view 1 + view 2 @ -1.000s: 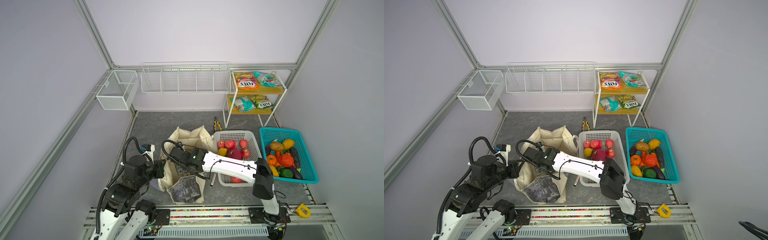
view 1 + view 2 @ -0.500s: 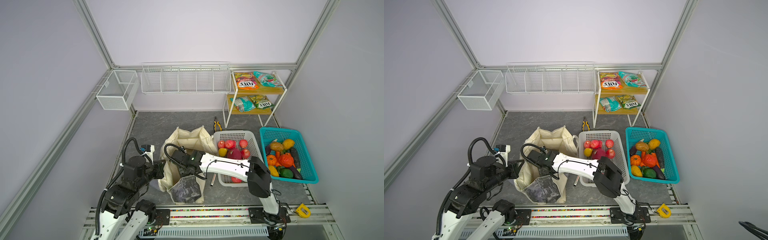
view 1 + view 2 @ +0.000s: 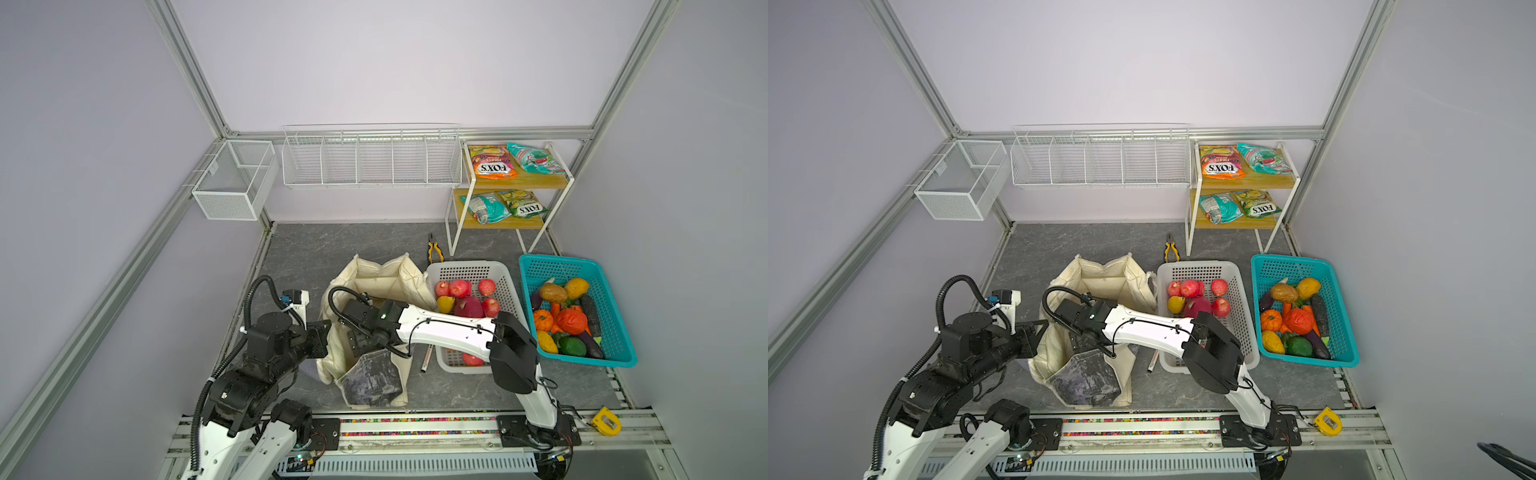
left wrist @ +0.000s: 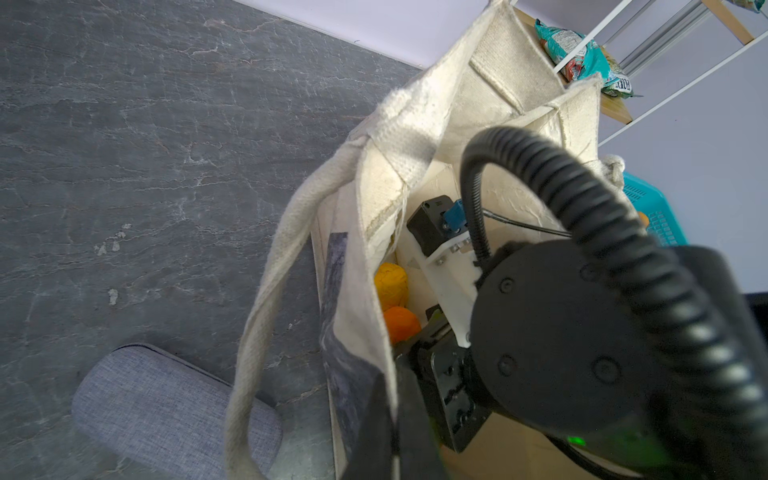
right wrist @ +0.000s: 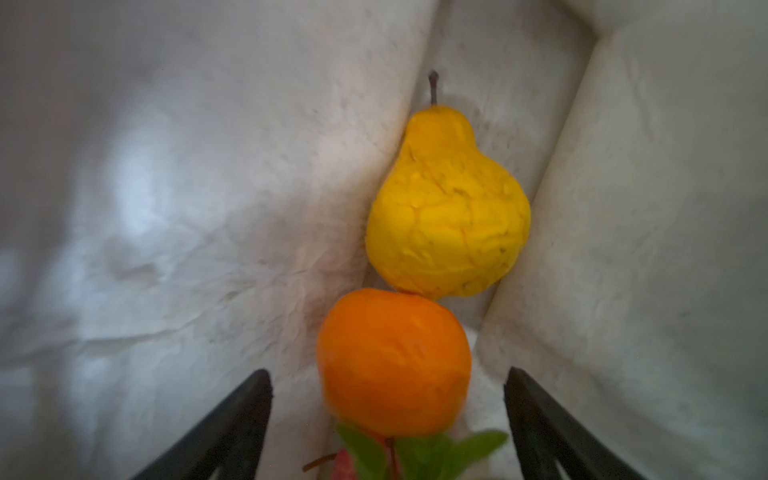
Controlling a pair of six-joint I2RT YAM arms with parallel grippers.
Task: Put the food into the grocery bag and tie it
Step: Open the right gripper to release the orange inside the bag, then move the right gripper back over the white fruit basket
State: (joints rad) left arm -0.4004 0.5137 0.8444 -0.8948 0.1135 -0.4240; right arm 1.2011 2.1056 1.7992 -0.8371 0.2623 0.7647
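Grocery bag (image 3: pixel 376 380): left claw (image 3: pixel 329 340) pinching rim, right claw (image 5: pixel 387 374) spread; FOX'S packet (image 3: pixel 492 164) shelved.

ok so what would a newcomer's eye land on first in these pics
The right gripper, jaws open, reaches down inside the cream grocery bag, over a leafy orange lying against a yellow pear. The left gripper pinches the bag's rim, and the teal basket of bright produce sits on the right.

Blurry leafy orange (image 5: pixel 392 361) (partly cropped)
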